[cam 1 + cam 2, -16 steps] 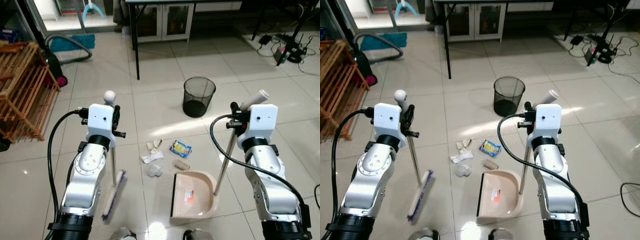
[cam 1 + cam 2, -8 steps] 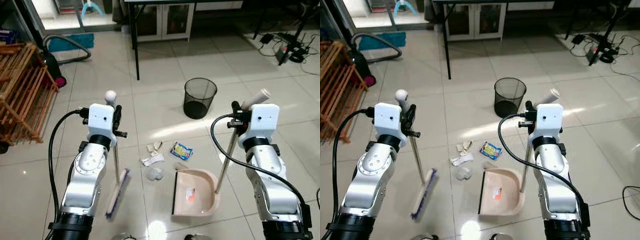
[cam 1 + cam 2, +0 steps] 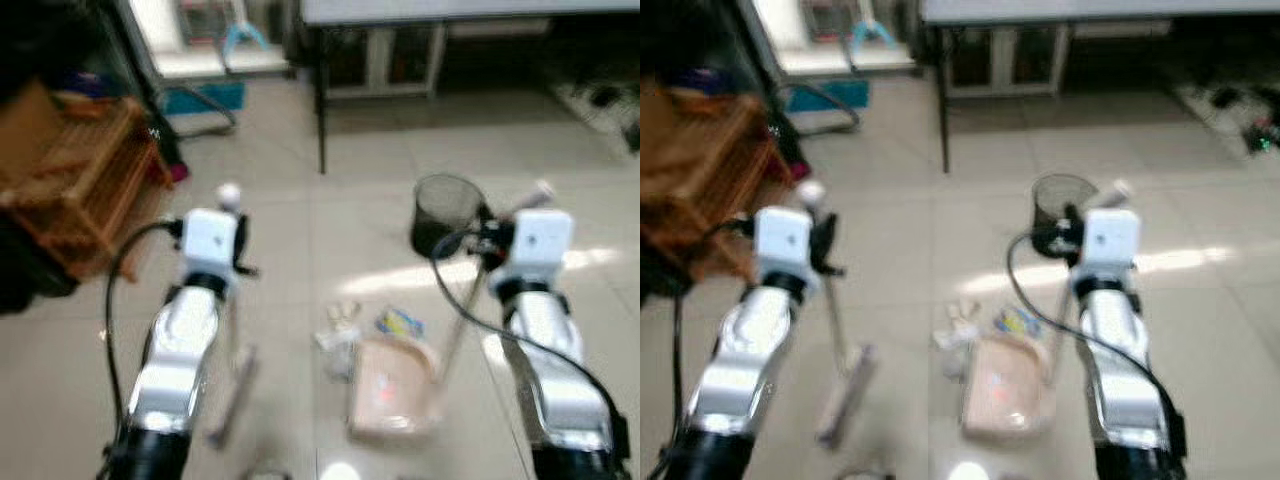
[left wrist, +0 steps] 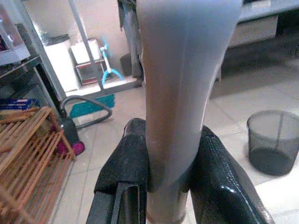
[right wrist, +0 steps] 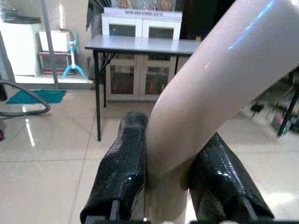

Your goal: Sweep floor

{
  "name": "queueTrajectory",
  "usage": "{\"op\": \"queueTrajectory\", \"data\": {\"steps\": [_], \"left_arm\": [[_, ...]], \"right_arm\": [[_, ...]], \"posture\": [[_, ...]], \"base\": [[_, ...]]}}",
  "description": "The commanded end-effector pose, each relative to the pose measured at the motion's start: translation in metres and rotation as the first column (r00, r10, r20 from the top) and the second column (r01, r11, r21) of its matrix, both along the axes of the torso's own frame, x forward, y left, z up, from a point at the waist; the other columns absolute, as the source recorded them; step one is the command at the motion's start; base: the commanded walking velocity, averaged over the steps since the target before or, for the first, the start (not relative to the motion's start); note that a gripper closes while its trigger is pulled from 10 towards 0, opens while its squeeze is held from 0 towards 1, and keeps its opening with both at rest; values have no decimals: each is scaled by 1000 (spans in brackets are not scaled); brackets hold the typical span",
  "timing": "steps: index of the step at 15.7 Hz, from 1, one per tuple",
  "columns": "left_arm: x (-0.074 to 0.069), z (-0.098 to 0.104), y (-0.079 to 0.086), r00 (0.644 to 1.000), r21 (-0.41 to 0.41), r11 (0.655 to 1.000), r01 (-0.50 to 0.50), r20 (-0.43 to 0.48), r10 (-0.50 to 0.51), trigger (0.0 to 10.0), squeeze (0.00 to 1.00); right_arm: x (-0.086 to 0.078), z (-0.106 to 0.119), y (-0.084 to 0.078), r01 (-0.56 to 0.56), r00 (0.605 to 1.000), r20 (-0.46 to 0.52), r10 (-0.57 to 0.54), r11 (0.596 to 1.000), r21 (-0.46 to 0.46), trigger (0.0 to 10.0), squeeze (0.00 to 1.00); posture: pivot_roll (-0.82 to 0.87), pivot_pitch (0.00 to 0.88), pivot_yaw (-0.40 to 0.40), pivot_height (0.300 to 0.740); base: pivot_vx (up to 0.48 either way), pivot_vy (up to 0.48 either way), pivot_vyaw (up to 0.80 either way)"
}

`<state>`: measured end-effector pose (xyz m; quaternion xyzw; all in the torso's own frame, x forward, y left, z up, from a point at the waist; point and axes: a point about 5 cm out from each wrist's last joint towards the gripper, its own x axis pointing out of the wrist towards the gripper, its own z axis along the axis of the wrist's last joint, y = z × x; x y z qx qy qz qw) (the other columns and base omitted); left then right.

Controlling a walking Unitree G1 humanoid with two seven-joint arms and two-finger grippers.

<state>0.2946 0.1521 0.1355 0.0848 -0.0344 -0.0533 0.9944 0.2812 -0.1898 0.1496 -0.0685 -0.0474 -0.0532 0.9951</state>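
Both grippers clenched, left gripper [image 4: 161, 186] on broom [image 3: 232, 385] at 8 o'clock, right gripper [image 5: 170, 186] on dustpan [image 3: 392, 388] at 6, blurred litter [image 3: 340, 330] between, open tiles around, bin [image 3: 442, 212] at 1.

Pale tiled floor [image 3: 330, 230], head views blurred: pink dustpan [image 3: 388, 385] held just over tiles w/ scraps of litter [image 3: 345, 330] just beside it, broom head [image 3: 232, 400] to its left, black mesh bin [image 3: 440, 212] further back, wooden rack [image 3: 85, 190] far left.
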Motion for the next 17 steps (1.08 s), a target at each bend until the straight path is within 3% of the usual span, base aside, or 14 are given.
{"op": "queueTrajectory", "data": {"steps": [1, 5, 12, 15, 17], "left_arm": [[1, 7, 7, 999, 15, 1000, -17, 34, 17, 10000, 0], [2, 7, 7, 999, 16, 1000, -17, 35, 17, 10000, 0], [2, 8, 6, 999, 14, 1000, -19, 37, 19, 10000, 0], [2, 8, 7, 999, 16, 1000, -19, 36, 18, 10000, 0], [2, 7, 7, 999, 18, 1000, -16, 36, 15, 10000, 0]], "right_arm": [[2, 10, 5, -15, 999, 45, 16, 1000, -10, 10000, 0], [3, 9, 5, -21, 999, 39, 20, 999, 30, 10000, 0], [5, 10, 6, -30, 999, 46, 29, 999, 24, 10000, 0], [6, 9, 10, -45, 998, 31, 46, 998, -35, 10000, 0], [5, 10, 10, -38, 998, 42, 38, 999, -12, 10000, 0]], "posture": [[-21, 80, 22, 740], [-21, 81, 24, 740], [-20, 85, 21, 740], [-19, 87, 23, 740], [-18, 96, 26, 740]], "base": [[330, 0, 0], [325, 0, -150], [321, 0, -85], [319, 0, 152], [315, 0, 228]]}}
